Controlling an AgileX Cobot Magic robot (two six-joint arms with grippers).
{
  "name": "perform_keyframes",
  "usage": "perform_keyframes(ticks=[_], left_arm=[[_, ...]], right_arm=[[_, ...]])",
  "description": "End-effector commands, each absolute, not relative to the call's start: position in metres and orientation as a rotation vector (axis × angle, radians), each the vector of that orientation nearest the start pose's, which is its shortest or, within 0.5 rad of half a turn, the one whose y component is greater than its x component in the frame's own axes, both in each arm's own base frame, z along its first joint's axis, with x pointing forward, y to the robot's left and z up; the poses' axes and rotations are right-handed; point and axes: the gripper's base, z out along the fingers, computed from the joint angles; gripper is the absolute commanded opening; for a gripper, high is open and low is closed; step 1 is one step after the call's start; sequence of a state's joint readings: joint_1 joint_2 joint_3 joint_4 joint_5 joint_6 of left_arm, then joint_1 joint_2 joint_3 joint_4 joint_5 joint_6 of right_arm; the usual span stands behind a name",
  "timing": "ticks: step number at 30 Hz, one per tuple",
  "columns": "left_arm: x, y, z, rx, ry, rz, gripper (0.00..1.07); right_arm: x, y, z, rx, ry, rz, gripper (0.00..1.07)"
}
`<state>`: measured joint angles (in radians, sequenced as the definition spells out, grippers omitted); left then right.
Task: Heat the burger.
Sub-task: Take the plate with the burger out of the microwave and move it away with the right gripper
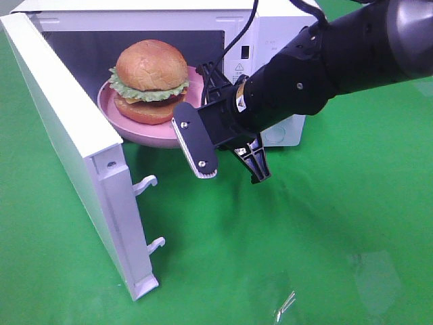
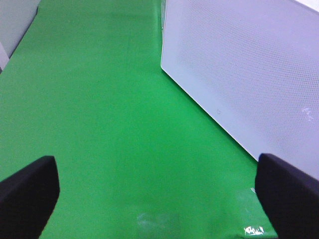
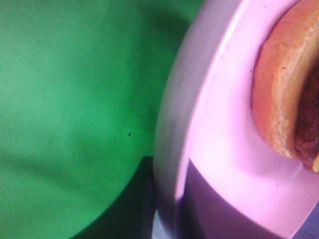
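Note:
The burger (image 1: 151,71) sits on a round pink plate (image 1: 135,128) that hangs half out of the open microwave (image 1: 277,27), casting a shadow on the green cloth below. My right gripper (image 1: 208,101) is at the plate's right rim and looks shut on it. Its fingers are hidden behind the wrist camera bar. The right wrist view shows the plate's rim (image 3: 199,124) and the orange-brown bottom bun (image 3: 279,89) very close, with the dark fingertips pinching the rim. My left gripper (image 2: 159,204) stands wide open over bare cloth, holding nothing, and is out of the exterior view.
The microwave door (image 1: 67,135) swings out to the left, its latch hooks (image 1: 145,184) pointing right. A white perforated microwave panel (image 2: 249,64) stands close on the right in the left wrist view. Green cloth (image 1: 325,237) covers the table, with a small shiny scrap (image 1: 285,305) near the front.

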<state>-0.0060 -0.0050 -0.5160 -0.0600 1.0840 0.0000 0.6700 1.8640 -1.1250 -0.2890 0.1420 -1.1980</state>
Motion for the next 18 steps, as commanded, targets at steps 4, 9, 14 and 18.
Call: perform_keyframes(ticks=[4,9,14,18], left_arm=[[-0.009,-0.005,0.281,0.008,2.027,-0.078,1.0],[-0.009,-0.005,0.281,0.008,2.027,-0.078,1.0],[-0.009,-0.005,0.281,0.008,2.027,-0.078,1.0],[-0.009,-0.005,0.281,0.008,2.027,-0.078,1.0]], right_arm=[[0.305,0.232,0.199,-2.045,1.13,-0.456,0.0],[0.286,0.23,0.203,-2.061,1.067,-0.453,0.0],[0.275,0.225,0.205,-2.062,1.052,-0.447,0.0],[0.267,0.218,0.206,-2.067,1.053,-0.446,0.0]])
